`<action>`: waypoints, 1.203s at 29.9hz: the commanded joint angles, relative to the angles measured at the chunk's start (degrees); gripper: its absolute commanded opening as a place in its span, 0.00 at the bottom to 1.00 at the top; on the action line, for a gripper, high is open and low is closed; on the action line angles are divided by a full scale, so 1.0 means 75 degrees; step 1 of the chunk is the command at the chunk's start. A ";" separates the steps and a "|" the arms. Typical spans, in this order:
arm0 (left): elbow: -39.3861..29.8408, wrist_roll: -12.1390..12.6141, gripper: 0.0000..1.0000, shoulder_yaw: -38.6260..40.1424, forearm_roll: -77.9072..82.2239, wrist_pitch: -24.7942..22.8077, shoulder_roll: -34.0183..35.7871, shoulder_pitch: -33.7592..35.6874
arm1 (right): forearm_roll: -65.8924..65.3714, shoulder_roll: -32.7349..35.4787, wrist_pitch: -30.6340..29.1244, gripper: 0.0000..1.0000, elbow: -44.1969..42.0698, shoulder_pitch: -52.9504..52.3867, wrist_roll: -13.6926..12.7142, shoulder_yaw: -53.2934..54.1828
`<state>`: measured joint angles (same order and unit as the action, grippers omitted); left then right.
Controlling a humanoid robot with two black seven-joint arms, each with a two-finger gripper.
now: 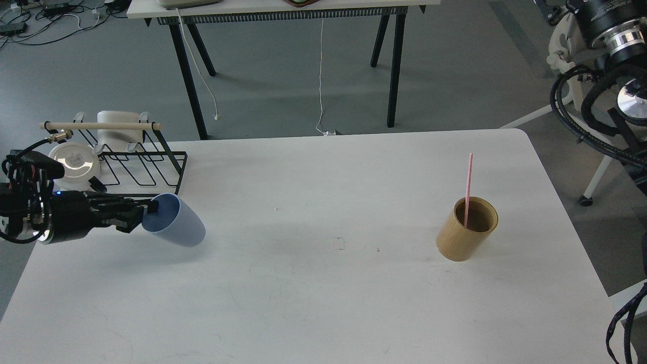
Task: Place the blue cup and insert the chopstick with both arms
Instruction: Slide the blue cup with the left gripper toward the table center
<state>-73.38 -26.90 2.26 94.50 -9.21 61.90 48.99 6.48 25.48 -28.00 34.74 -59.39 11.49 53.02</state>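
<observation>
The left tool [144, 215] pinches the rim of the small pale blue plastic cup [177, 227], tilted above the white bench [323, 303] at its left, near the black wire rack [136, 167].

The thin pink chopstick [468, 189] stands in the tan bamboo-coloured cylinder [465, 237] at right.

This looks like a robotics lab or test room. A plain white table [323, 283] stands on bare grey floor [455, 76]; cables [45, 15] tangle at far left, a second black-legged workbench [283, 10] sits beyond, and cabled robot hardware [601, 60] crowds the right.

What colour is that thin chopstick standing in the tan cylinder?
Pink; the chopstick shows clearly in the head view.
</observation>
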 commanded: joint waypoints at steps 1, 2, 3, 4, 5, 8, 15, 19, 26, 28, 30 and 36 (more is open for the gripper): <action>-0.0048 0.0106 0.00 -0.0020 0.0115 -0.0809 -0.0705 0.0802 | -0.0021 -0.0010 0.0204 1.00 -0.0002 -0.0331 -0.0020 -0.0026; -0.0048 0.0211 0.00 -0.0020 0.0127 -0.1067 -0.0904 0.0978 | -0.0021 -0.0010 0.0368 1.00 -0.0002 -0.0354 -0.0054 -0.0026; -0.0048 0.0328 0.00 -0.0008 0.0127 -0.1278 -0.1057 0.1119 | -0.0021 -0.0056 0.0498 1.00 -0.0002 -0.0378 -0.0078 -0.0026; -0.0048 0.0503 0.00 -0.0008 0.0127 -0.1501 -0.1256 0.1295 | -0.0021 -0.0092 0.0627 1.00 0.0009 -0.0378 -0.0113 -0.0026; -0.0048 0.0667 0.00 -0.0008 0.0139 -0.1665 -0.1490 0.1482 | -0.0021 -0.0115 0.0697 1.00 0.0021 -0.0378 -0.0113 -0.0014; -0.0037 0.1054 0.00 -0.0043 0.0325 -0.2076 -0.2286 0.1893 | -0.0021 -0.0139 0.0827 1.00 0.0033 -0.0425 -0.0113 -0.0026; 0.0373 0.1254 0.00 -0.0125 0.2070 -0.2506 -0.3951 0.1848 | -0.0021 -0.0092 0.0851 1.00 0.0033 -0.0437 -0.0113 -0.0026; 0.0502 0.1266 0.00 -0.0113 0.2576 -0.2506 -0.4491 0.1859 | -0.0021 -0.0057 0.0839 1.00 0.0044 -0.0437 -0.0125 -0.0026; 0.0842 0.1898 0.00 -0.0113 0.2646 -0.2506 -0.5148 0.1953 | -0.0021 -0.0057 0.0815 1.00 0.0056 -0.0378 -0.0125 -0.0026; 0.0854 0.2074 0.00 -0.0113 0.2681 -0.2506 -0.5300 0.1941 | -0.0032 -0.0057 0.0804 1.00 0.0045 -0.0355 -0.0125 -0.0026; 0.0866 0.2122 0.00 -0.0113 0.2833 -0.2506 -0.5452 0.1929 | -0.0021 -0.0069 0.0804 1.00 0.0045 -0.0355 -0.0114 -0.0026; 0.0983 0.2145 0.01 -0.0113 0.3057 -0.2506 -0.5734 0.1883 | -0.0032 -0.0115 0.0792 1.00 0.0044 -0.0331 -0.0113 -0.0026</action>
<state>-66.50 -10.95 1.41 117.04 -28.01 19.79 63.32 6.33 24.79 -22.04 35.08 -61.92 10.60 52.82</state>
